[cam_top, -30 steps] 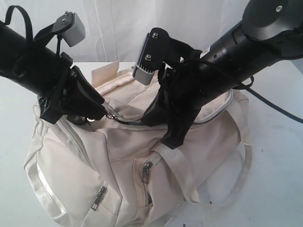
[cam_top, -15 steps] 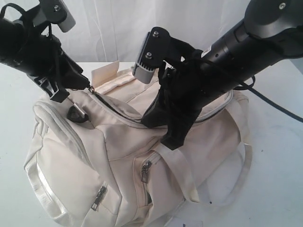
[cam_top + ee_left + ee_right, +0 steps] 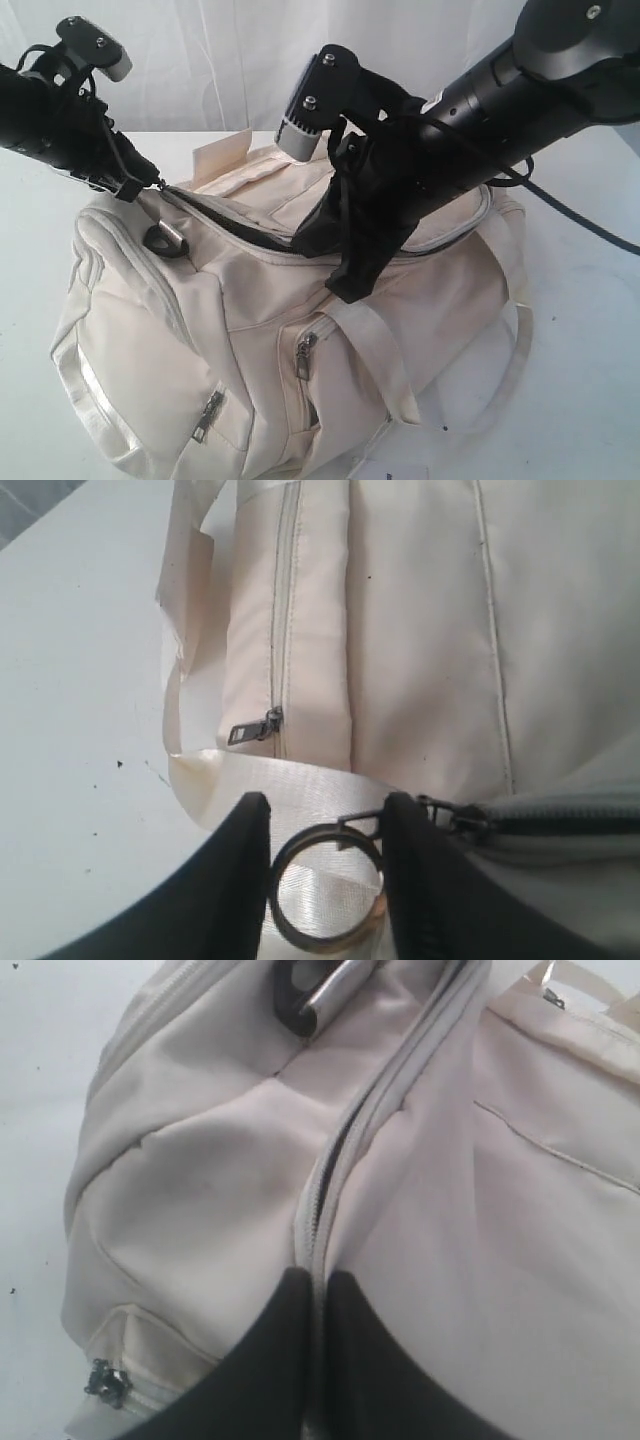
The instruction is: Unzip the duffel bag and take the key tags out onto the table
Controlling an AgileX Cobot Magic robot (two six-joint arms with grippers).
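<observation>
The cream duffel bag (image 3: 250, 330) lies on the white table (image 3: 580, 380). My left gripper (image 3: 148, 186) is at the bag's left end, holding the metal ring of the main zipper pull (image 3: 327, 885), which sits between both black fingers (image 3: 240, 890). Behind it the main zipper (image 3: 235, 222) gapes, showing dark lining. My right gripper (image 3: 340, 282) is shut on the bag's zipper seam (image 3: 330, 1190) near the middle, pinching it at my right gripper (image 3: 318, 1285). The key tags are hidden.
A black D-ring (image 3: 165, 238) hangs below the left gripper, and the D-ring (image 3: 310, 995) also shows in the right wrist view. Side pocket zipper pulls (image 3: 305, 355) sit on the front. Webbing straps (image 3: 505, 330) loop at the right. A white curtain stands behind.
My left gripper has moved left and back along the bag with the zipper pull, and the main zipper has opened wider. The right gripper has kept its grip in place.
</observation>
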